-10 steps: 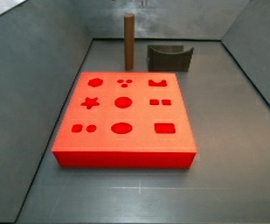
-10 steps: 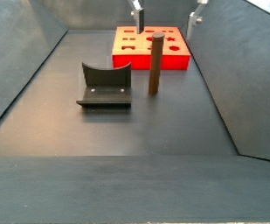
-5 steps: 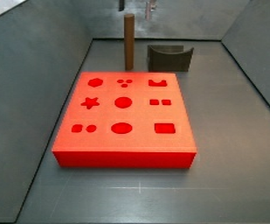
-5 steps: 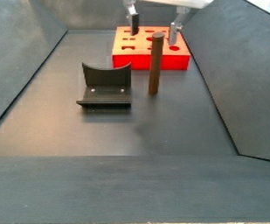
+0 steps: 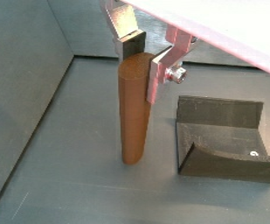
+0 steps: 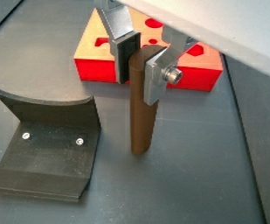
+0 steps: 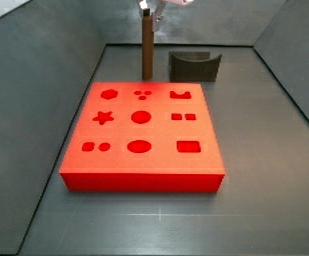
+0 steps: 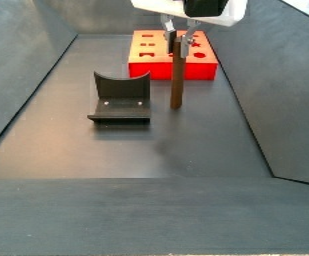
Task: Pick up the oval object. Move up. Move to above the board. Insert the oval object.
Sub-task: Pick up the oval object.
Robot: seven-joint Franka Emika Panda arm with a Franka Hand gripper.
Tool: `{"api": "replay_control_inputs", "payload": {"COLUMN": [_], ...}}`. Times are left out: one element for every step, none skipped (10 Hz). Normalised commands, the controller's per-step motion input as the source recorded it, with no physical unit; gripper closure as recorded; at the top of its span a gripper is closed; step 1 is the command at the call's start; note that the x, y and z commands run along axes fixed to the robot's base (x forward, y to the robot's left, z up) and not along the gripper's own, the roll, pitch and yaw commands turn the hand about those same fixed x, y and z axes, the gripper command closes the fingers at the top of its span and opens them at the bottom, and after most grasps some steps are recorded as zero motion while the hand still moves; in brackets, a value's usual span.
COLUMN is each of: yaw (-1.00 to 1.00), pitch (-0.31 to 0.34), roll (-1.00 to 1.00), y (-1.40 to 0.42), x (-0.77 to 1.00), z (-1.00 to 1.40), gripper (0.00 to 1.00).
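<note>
The oval object (image 7: 147,50) is a tall brown peg standing upright on the grey floor, beyond the board's far edge and beside the fixture. My gripper (image 7: 147,9) has come down over its top. In both wrist views the silver fingers (image 6: 152,77) sit against either side of the peg's upper end (image 5: 134,105), and I see no gap. The peg's foot (image 6: 140,144) still rests on the floor. The board (image 7: 164,165) is a flat red block with shaped holes, also seen behind the peg (image 8: 157,68) in a side view.
The dark fixture (image 7: 194,66) stands close beside the peg, also seen at the fixture's curved wall (image 6: 44,144) and base (image 5: 225,136). Grey walls slope up around the floor on all sides.
My gripper has come down over the peg. Its fingers, wide apart a second ago, have drawn in onto the peg's top. Peg, board and fixture have not moved.
</note>
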Motion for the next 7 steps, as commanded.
{"api": "replay_control_inputs", "payload": {"yaw": [0.0, 0.0, 0.0, 0.0, 0.0, 0.0, 0.0], "pitch": [0.0, 0.0, 0.0, 0.0, 0.0, 0.0, 0.0], "roll": [0.0, 0.0, 0.0, 0.0, 0.0, 0.0, 0.0], "y": [0.0, 0.0, 0.0, 0.0, 0.0, 0.0, 0.0], "x": [0.0, 0.0, 0.0, 0.0, 0.0, 0.0, 0.0], "z": [0.0, 0.0, 0.0, 0.0, 0.0, 0.0, 0.0], "gripper": [1.0, 1.0, 1.0, 1.0, 1.0, 1.0, 1.0]}}
